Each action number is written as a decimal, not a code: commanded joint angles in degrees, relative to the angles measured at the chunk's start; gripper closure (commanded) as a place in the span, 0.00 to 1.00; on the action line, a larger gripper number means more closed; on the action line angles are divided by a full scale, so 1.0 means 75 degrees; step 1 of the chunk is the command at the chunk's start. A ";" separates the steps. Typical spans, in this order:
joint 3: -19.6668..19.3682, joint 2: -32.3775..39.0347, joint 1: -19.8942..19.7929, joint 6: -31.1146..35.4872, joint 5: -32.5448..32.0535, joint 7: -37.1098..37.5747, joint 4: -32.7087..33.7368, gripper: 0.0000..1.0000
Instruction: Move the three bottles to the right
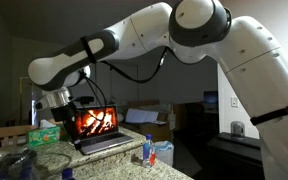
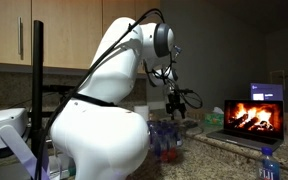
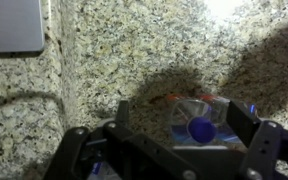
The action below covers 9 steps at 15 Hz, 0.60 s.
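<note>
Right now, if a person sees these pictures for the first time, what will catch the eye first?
The big white robot arm fills much of both exterior views, reaching over a speckled granite counter. Next comes the open laptop at the counter's far side, its screen glowing with an orange fire. In the wrist view, the gripper hangs open above a clear bottle with a blue cap.
</note>
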 commanded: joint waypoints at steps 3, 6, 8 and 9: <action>0.0157 -0.0474 -0.0162 0.1458 0.0166 -0.0587 -0.1187 0.00; 0.0236 -0.0616 -0.0315 0.2530 0.0577 -0.0670 -0.1851 0.00; 0.0278 -0.0689 -0.0366 0.2863 0.0835 -0.0698 -0.2146 0.00; 0.0288 -0.0739 -0.0390 0.2979 0.0958 -0.0716 -0.2281 0.00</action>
